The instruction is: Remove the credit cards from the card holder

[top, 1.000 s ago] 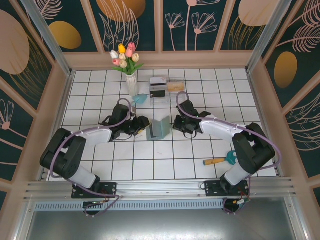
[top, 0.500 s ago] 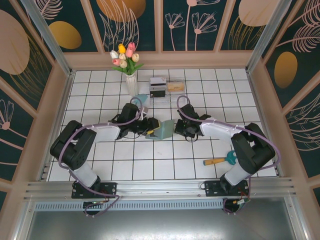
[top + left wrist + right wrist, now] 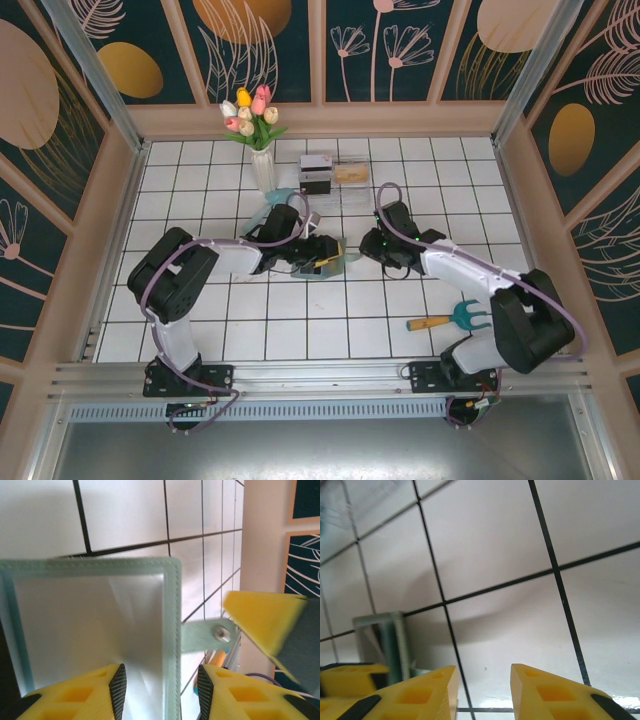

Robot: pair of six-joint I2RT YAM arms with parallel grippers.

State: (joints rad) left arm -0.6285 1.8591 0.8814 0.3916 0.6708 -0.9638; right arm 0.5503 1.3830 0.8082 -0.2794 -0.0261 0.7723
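The sage-green card holder lies low on the white tiles at my left gripper. In the left wrist view its stitched edge runs between the fingers of my left gripper, and its strap with a metal snap sticks out to the right. The left jaws stand apart, and bare tile shows between the edge and the right pad. My left gripper is at the holder's right edge. My right gripper is just right of it, open and empty. The credit cards are hidden.
A vase of tulips and a clear plastic box stand behind the grippers. A small hand rake with an orange handle lies at the front right. Wooden walls enclose the tiled floor.
My right gripper has opened, let go of the card holder and drawn back to the right. The holder has dropped from upright to low. My left gripper has moved right onto its edge.
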